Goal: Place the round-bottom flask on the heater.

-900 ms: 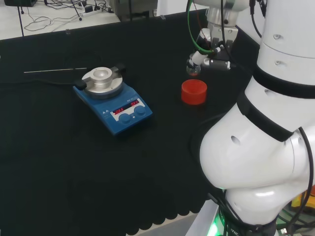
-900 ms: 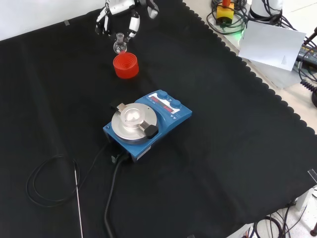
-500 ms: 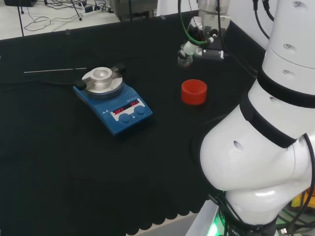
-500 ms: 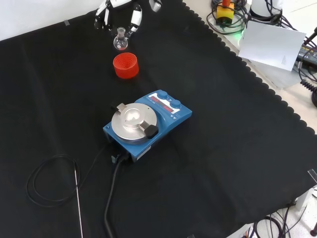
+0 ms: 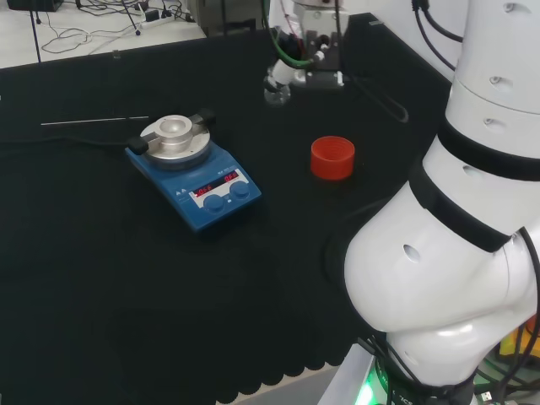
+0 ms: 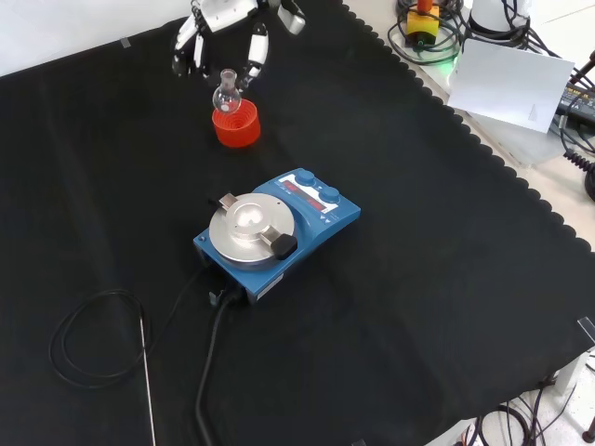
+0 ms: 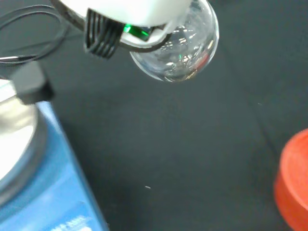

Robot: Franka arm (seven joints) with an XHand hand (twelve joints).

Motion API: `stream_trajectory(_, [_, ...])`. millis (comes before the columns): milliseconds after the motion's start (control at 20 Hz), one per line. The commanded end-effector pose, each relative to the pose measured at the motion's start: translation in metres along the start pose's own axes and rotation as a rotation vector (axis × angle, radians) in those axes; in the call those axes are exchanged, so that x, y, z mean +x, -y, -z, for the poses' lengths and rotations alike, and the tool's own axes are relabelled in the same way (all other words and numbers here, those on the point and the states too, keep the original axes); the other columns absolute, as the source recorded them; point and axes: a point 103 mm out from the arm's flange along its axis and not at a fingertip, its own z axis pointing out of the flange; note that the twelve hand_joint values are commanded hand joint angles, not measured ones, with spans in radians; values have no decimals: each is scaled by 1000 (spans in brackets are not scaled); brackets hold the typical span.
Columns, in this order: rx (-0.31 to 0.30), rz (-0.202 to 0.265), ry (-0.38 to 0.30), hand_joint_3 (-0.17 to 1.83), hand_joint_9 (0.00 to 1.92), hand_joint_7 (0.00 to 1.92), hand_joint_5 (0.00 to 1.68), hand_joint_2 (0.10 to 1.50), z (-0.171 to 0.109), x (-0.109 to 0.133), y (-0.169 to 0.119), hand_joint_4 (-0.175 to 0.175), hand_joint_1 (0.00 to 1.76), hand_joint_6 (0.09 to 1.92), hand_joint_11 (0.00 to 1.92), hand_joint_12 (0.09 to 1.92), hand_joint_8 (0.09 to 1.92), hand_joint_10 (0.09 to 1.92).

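A small clear round-bottom flask (image 5: 277,91) hangs in the air, with the hand (image 5: 305,69) shut on its neck. In the front view the flask (image 6: 226,92) hangs just above the red ribbed ring stand (image 6: 236,124), below the hand (image 6: 223,28). In the head view the flask is up and to the left of the red stand (image 5: 332,158), between it and the heater. The blue heater (image 5: 193,169) with its round silver plate (image 6: 247,226) stands mid-cloth. In the wrist view the flask's bulb (image 7: 177,48) is close under the hand (image 7: 130,14), beside the heater's blue body (image 7: 43,178).
A black cable (image 6: 93,344) loops from the heater across the cloth, with a thin metal rod (image 6: 146,376) lying by it. The arm's white links (image 5: 472,211) stand at the right of the head view. The cloth's scalloped edge (image 6: 521,186) runs along the front view's right.
The hand has carried the flask up off the red stand and leftward in the head view, towards the heater. The stand and heater have not moved.
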Motion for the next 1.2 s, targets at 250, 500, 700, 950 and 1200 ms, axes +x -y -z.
stream_trajectory(250, [86, 133, 50, 782, 574, 370, 1137, 661, -7, 110, -35, 3, 1130, 971, 457, 1302, 695, 620])
stream_trajectory(500, [116, 167, 71, 785, 573, 370, 1138, 659, -14, 138, -46, 2, 1131, 971, 456, 1302, 696, 621])
stream_trajectory(700, [126, 189, 79, 787, 573, 370, 1139, 658, -19, 151, -47, 2, 1131, 971, 455, 1303, 696, 621])
stream_trajectory(950, [135, 208, 82, 790, 572, 370, 1140, 656, -26, 162, -44, 1, 1132, 970, 455, 1303, 696, 621])
stream_trajectory(1200, [151, 221, 84, 793, 572, 370, 1141, 654, -33, 169, -41, 0, 1132, 970, 454, 1304, 697, 622])
